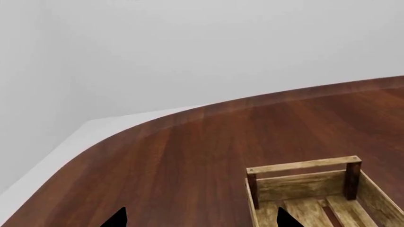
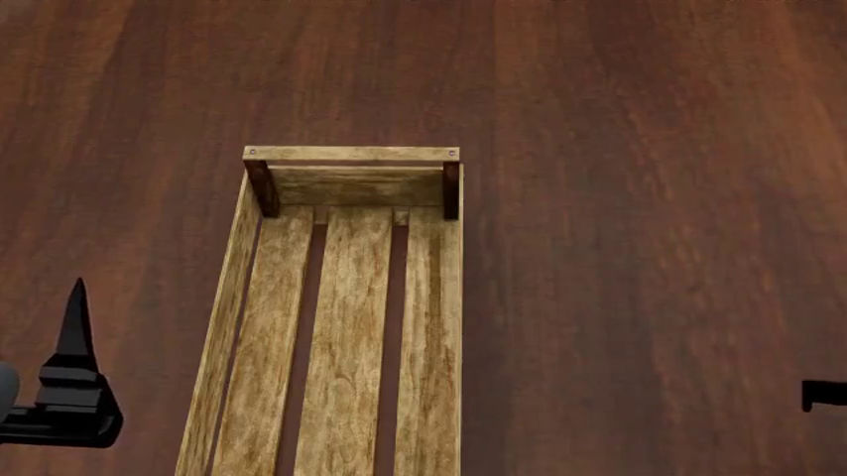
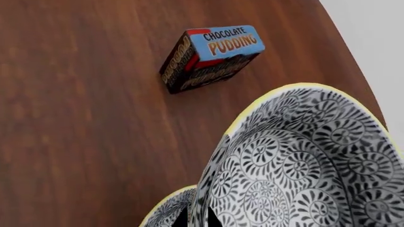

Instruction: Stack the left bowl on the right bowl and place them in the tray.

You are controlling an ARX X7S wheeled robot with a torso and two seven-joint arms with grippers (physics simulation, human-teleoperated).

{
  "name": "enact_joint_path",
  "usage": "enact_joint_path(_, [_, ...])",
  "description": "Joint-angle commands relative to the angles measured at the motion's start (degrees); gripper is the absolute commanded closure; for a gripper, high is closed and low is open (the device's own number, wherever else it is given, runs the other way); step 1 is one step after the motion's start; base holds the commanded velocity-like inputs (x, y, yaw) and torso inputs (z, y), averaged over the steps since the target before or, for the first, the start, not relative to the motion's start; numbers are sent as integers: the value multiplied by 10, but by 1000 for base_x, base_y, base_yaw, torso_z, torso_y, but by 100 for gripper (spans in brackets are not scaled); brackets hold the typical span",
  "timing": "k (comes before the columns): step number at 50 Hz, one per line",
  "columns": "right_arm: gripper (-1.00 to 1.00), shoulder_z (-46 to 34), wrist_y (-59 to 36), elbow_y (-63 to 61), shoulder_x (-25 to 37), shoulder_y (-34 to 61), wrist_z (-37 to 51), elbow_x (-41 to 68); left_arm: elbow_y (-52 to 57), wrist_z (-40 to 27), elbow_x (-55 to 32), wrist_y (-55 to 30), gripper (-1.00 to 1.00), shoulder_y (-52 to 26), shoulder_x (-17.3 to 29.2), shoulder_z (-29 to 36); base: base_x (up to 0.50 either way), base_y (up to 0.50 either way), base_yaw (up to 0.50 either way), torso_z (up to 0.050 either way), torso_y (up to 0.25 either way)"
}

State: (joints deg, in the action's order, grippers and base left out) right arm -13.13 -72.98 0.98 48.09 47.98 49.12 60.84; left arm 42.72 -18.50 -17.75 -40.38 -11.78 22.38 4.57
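Observation:
In the right wrist view a bowl (image 3: 303,165) with a black-and-white swirl pattern and a yellow rim fills the lower right. My right gripper (image 3: 196,220) is shut on its wall, one dark fingertip on each side. The yellow rim of a second patterned bowl (image 3: 165,210) shows just outside it, as if nested under it. The tray (image 2: 337,317), a long light-wood slatted crate, lies empty in the middle of the head view. My left gripper (image 1: 202,219) is open beside the tray's end (image 1: 303,179) with nothing between its fingers (image 2: 75,332). Neither bowl shows in the head view.
A blue and brown chocolate pudding box (image 3: 211,56) lies on the dark wood table beyond the bowls. The table's curved edge (image 1: 158,120) and a pale wall lie past the left gripper. A bit of the right arm (image 2: 823,395) shows at the head view's right edge.

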Motion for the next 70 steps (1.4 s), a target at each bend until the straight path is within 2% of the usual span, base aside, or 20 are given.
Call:
enact_joint_path(1, [100, 11, 1, -4, 7, -27, 6, -3, 3, -2, -4, 0, -100, 1, 2, -3, 0, 0, 0, 0, 0])
enact_joint_path(31, [100, 17, 40, 4, 11, -91, -11, -2, -8, -6, -1, 6, -100, -1, 4, 10, 0, 0, 0, 0, 0])
enact_joint_path(70, [100, 38, 47, -20, 26, -153, 6, 21, 6, -15, -11, 4, -100, 3, 10, 4, 0, 0, 0, 0, 0])
